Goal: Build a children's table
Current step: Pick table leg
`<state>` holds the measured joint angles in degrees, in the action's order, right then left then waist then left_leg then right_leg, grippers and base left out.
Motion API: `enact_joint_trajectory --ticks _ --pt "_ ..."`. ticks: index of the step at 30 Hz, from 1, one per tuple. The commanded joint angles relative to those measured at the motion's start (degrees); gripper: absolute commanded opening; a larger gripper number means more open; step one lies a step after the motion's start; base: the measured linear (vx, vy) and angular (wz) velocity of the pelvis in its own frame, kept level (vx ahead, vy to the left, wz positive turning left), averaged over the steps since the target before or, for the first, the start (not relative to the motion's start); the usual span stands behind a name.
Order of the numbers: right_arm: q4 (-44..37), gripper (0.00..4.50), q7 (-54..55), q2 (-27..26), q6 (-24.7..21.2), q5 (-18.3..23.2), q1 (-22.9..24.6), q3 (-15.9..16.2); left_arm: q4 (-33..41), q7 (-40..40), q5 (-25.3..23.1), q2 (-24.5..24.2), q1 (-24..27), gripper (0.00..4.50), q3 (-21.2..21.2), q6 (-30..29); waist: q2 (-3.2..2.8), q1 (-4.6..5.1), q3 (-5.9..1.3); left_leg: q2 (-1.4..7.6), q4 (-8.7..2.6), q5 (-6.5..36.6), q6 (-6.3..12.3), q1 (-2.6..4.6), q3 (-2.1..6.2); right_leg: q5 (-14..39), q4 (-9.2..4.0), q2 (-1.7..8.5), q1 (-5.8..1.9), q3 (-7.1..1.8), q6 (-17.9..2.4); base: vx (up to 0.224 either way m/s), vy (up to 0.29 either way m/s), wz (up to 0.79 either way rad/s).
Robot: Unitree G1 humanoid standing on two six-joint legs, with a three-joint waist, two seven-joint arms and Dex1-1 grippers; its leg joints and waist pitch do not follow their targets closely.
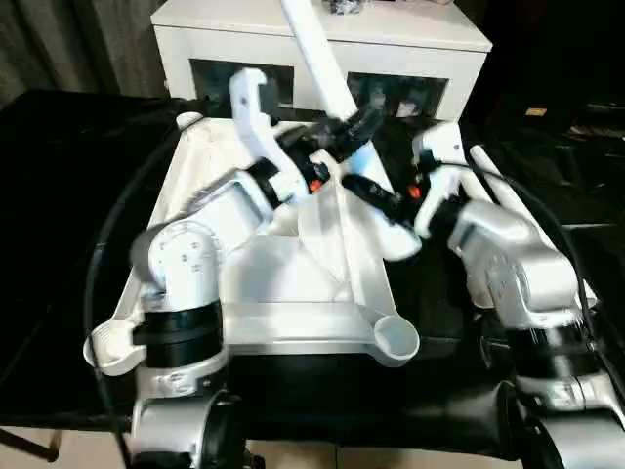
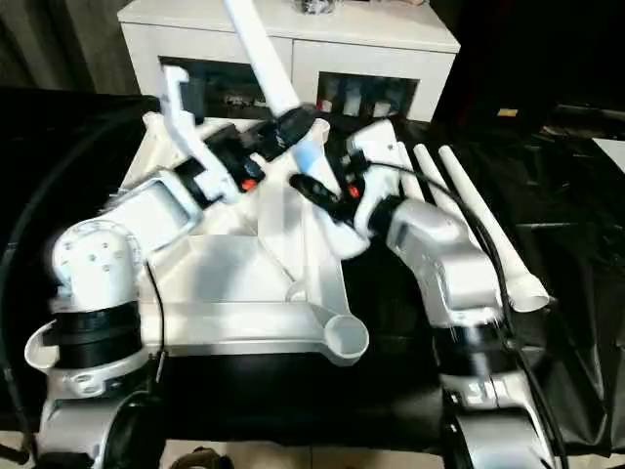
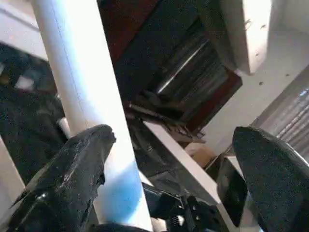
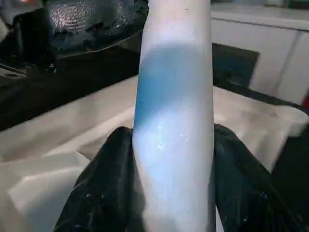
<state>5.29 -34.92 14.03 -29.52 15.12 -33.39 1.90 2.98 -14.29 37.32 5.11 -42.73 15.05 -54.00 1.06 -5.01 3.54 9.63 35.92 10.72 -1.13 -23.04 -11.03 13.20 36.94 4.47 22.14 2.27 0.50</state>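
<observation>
The white table top (image 1: 293, 264) lies upside down on the black-covered table, ribs up, with round corner sockets (image 1: 395, 337) showing. One long white leg (image 1: 317, 59) stands tilted over the top, leaning up and toward the back left. My right gripper (image 4: 174, 145) is shut on this leg near its lower end, also seen in the right wrist view. My left gripper (image 3: 174, 135) is open higher up the leg (image 3: 72, 72); the leg rests against one finger (image 3: 77, 164) and the other stands well apart.
Three more white legs (image 2: 479, 215) lie side by side on the black cover right of the top. A white cabinet with glass doors (image 1: 410, 44) stands close behind the table. A black cable (image 1: 107, 244) loops along the left arm.
</observation>
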Motion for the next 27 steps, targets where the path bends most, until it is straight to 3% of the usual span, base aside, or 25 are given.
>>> enact_joint_trajectory --ticks 1,6,8,11,16,21,27 --pt "-6.8 1.84 -1.9 -1.9 1.2 1.2 -0.5 4.2 -3.2 4.4 -3.1 -0.5 -1.2 4.50 1.6 1.2 0.27 0.16 -4.10 3.30 -4.59 5.1 0.50 1.78 1.58 -2.1 -4.25 3.80 -2.40 -2.40 -13.4 0.000 0.000 0.00" --pt "-6.8 1.84 -0.4 -2.5 2.0 0.4 -0.6 3.3 -3.9 6.0 -3.2 -1.3 -1.6 4.50 2.2 2.4 0.41 0.63 -4.18 3.35 -4.58 4.9 1.41 1.63 1.73 -2.9 -4.23 3.86 -2.66 -2.43 -12.2 0.000 0.000 0.00" --pt "-6.2 1.84 1.2 -3.0 2.4 0.1 -1.0 2.5 -3.7 6.1 -4.0 -1.9 -1.4 4.50 1.3 3.2 0.10 0.56 -4.17 3.63 -4.57 4.1 1.00 1.91 1.65 -3.7 -4.09 3.79 -2.25 -2.38 -13.4 0.000 0.000 0.00" --pt "-5.6 1.84 2.5 -3.5 2.5 0.1 -1.5 1.7 -3.5 6.4 -3.9 -2.0 -1.3 4.50 1.1 3.6 -0.02 -0.03 -4.11 3.70 -4.77 4.5 -0.05 2.23 1.52 -4.0 -4.00 3.57 -2.08 -2.28 -13.7 0.000 0.000 0.00" --pt "-6.6 1.84 -0.3 -2.0 1.7 -0.6 -0.3 4.2 -3.2 6.3 -2.6 -1.6 -1.6 4.50 1.5 4.4 0.08 0.03 -4.12 3.65 -4.95 5.1 -1.16 2.14 1.57 -4.6 -4.03 3.69 -2.37 -2.20 -12.9 0.000 0.000 0.00" --pt "-6.9 1.84 0.2 -2.1 1.7 -0.8 0.8 5.1 -2.5 6.4 -0.6 -1.0 -1.8 4.50 2.3 3.3 0.06 0.04 -4.16 3.55 -4.79 4.4 -0.64 1.98 1.48 -5.4 -4.03 3.89 -2.44 -2.32 -13.4 0.000 0.000 0.00" --pt "-6.3 1.84 0.2 -1.9 1.8 -1.1 0.9 5.3 -1.5 5.4 1.3 -0.9 -1.4 3.99 2.0 1.6 -0.04 -0.02 -4.15 3.60 -4.82 4.8 -0.85 2.13 1.43 -4.9 -4.04 3.81 -2.35 -2.31 -13.6 0.000 0.000 0.00"
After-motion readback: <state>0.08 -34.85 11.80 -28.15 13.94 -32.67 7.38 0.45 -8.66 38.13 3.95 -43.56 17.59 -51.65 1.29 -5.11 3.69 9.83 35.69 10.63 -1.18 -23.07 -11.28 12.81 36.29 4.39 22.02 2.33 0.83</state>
